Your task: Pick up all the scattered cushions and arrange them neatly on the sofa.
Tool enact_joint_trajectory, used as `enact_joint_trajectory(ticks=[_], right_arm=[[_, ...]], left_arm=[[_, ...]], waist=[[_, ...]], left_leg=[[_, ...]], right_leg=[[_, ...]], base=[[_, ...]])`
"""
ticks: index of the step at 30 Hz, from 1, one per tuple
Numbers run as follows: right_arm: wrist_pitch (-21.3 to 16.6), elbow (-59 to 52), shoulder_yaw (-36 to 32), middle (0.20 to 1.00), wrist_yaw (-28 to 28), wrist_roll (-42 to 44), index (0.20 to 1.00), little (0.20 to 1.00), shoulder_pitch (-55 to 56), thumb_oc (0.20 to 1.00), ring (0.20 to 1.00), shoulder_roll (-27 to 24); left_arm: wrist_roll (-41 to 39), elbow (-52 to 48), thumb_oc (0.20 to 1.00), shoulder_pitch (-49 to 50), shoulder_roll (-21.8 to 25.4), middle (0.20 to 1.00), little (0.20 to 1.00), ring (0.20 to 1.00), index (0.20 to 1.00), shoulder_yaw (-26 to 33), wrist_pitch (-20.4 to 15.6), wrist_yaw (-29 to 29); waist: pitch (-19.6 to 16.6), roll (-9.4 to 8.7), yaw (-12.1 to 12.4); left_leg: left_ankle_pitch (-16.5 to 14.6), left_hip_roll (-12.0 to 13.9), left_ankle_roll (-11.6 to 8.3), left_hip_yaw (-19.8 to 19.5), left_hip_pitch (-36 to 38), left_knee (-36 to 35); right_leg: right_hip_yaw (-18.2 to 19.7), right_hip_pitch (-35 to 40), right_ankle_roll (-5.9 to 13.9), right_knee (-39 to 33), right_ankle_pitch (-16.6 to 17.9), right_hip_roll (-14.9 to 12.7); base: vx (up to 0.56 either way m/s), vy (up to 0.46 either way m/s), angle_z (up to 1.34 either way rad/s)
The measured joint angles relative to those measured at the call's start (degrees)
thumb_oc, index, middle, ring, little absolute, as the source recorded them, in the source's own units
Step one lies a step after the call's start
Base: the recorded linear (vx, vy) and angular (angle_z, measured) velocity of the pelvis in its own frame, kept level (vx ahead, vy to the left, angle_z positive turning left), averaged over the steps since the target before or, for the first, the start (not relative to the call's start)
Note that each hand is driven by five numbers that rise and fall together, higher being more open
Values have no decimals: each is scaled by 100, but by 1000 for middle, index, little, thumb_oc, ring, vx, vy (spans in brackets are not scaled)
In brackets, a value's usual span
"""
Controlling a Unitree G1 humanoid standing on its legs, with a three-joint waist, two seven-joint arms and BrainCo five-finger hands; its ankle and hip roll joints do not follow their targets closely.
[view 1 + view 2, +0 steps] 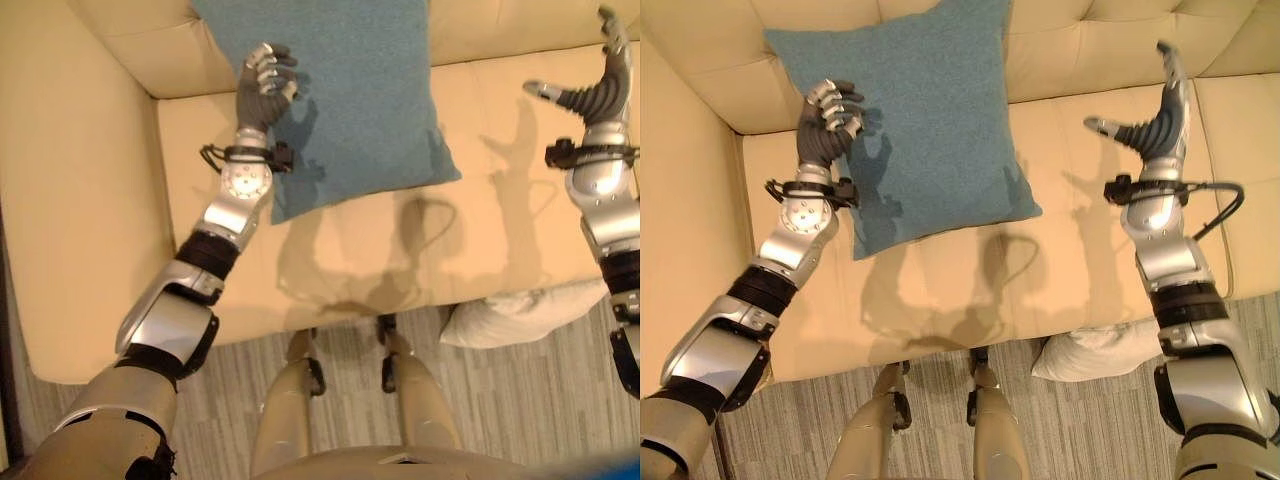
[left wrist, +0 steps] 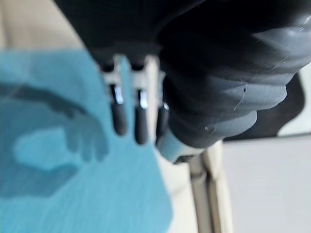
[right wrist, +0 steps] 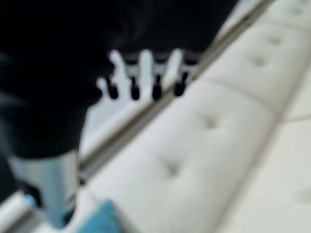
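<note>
No text, label, number or sign can be read anywhere in these pictures.
</note>
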Motion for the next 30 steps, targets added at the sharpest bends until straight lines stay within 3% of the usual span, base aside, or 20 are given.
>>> enact_joint_trajectory(ticks=[8, 9, 13, 17, 20, 23, 26, 30], right_arm=[[-12, 131, 20, 1000, 305, 90, 1000, 1000, 265, 1000, 1000, 116], [-9, 156, -8, 1000, 390, 93, 1000, 1000, 490, 1000, 1000, 354], [-14, 475, -6, 1000, 414, 243, 1000, 1000, 387, 1000, 1000, 692], [-16, 520, 1, 1000, 415, 327, 1000, 1000, 177, 1000, 1000, 697], [-14, 1115, 99, 1000, 404, 540, 1000, 1000, -621, 1000, 1000, 693], [23, 1801, 410, 1000, 395, 690, 1000, 1000, -1288, 1000, 1000, 700], [32, 2076, 559, 1000, 364, 1060, 1000, 1000, -2062, 1000, 1000, 715], [31, 2127, 697, 1000, 305, 1348, 1000, 1000, -2282, 1000, 1000, 723]], left_arm=[[401, -431, 1000, 870, -355, 1000, 1000, 1000, 1000, 385, 32, 25], [430, -452, 1000, 1280, -460, 1000, 1000, 1000, 1000, 676, 79, 94], [450, -292, 1000, 1330, -464, 1000, 1000, 1000, 1000, 978, 115, 425], [534, -155, 1000, 1294, -473, 1000, 1000, 1000, 1000, 1081, 121, 556], [381, 391, 1000, 994, -472, 1000, 1000, 1000, 1000, 1017, 151, 532], [-23, 1233, 1000, 358, -441, 1000, 1000, 1000, 1000, 640, 199, 389], [-366, 1637, 1000, -487, -282, 1000, 1000, 1000, 1000, 270, 280, 155], [-362, 1643, 1000, -970, -197, 1000, 1000, 1000, 1000, -7, 352, 8]], waist=[[1, 0, 36], [2, 1, 110], [22, 30, 213], [106, 173, 322], [216, 331, 343], [248, 383, 369], [281, 446, 358], [323, 513, 320]], left_leg=[[0, 23, 0, 130, 230, 0], [0, 63, 0, 137, 294, 0], [-12, 98, -18, 123, 128, 0], [-77, 112, -106, 102, -100, 0], [-243, 188, -324, -85, -517, 0], [-310, 189, -356, -195, -713, -1], [-279, 114, -281, -266, -1179, 0], [-209, 25, -216, -351, -1457, 0]], right_leg=[[-9, 165, 0, -56, 0, 33], [-19, 222, -1, -80, -1, 65], [-88, 116, -19, -189, -11, 107], [-113, -73, -219, -272, 73, 175], [-158, -560, -359, -134, 175, 223], [-170, -887, -350, 144, 134, 203], [-160, -1541, -367, 580, 87, 108], [-164, -1958, -349, 962, -50, 1]], base=[[-35, -68, -11], [-82, -111, -5], [-54, -72, 0], [-33, -40, -1], [-44, -38, -3], [-48, -8, 1], [-32, -25, 5], [-11, -29, 14]])
